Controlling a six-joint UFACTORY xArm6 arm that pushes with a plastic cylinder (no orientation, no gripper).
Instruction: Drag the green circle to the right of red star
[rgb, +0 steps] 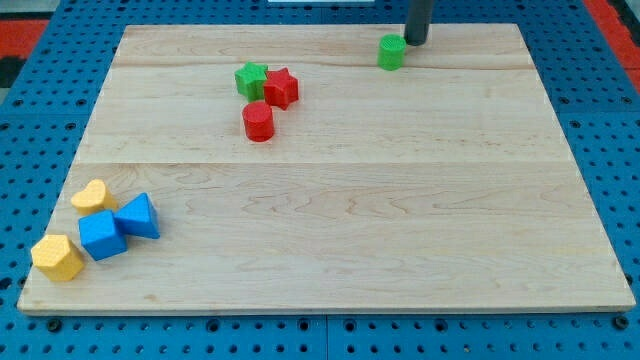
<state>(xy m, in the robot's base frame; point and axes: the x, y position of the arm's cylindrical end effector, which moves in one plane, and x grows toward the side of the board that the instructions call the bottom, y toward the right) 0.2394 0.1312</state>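
Observation:
The green circle (391, 52) is a short green cylinder near the view's top, right of centre on the wooden board (330, 230). My tip (414, 42) is just to its upper right, touching or nearly touching it. The red star (281, 88) lies well to the left of the green circle, with a green star (251, 79) pressed against its left side. A red cylinder (258, 121) sits just below the two stars.
At the view's bottom left sit a yellow heart (92, 195), a blue triangle block (139, 216), a blue cube (102, 236) and a yellow hexagon block (58, 258). Blue pegboard (40, 110) surrounds the board.

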